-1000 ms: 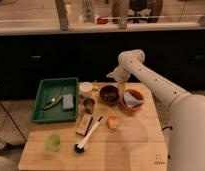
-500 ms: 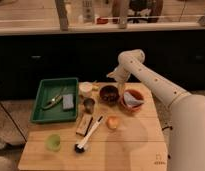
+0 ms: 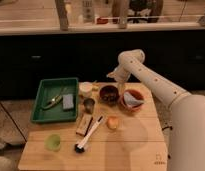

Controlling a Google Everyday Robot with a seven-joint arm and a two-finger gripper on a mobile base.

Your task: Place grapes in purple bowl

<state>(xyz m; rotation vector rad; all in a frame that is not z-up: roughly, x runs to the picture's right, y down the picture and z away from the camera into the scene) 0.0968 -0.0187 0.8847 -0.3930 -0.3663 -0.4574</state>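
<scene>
Nothing's really moved since half a second back. Our claw (image 3: pixel 121 91) hangs just right of the purple bowl (image 3: pixel 109 93); can't tell its state. Grapes could land in the orange bowl (image 3: pixel 132 99).

White gripper (image 3: pixel 120 90) beside maroon-purple bowl (image 3: pixel 109 93), orange-red bowl (image 3: pixel 132 100), green tray (image 3: pixel 42 95).

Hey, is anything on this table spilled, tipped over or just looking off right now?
Nothing stands out. The purple bowl and orange-red bowl sit upright side by side, the green tray lies flat, and no spill shows. The gripper hangs between the two bowls.
</scene>
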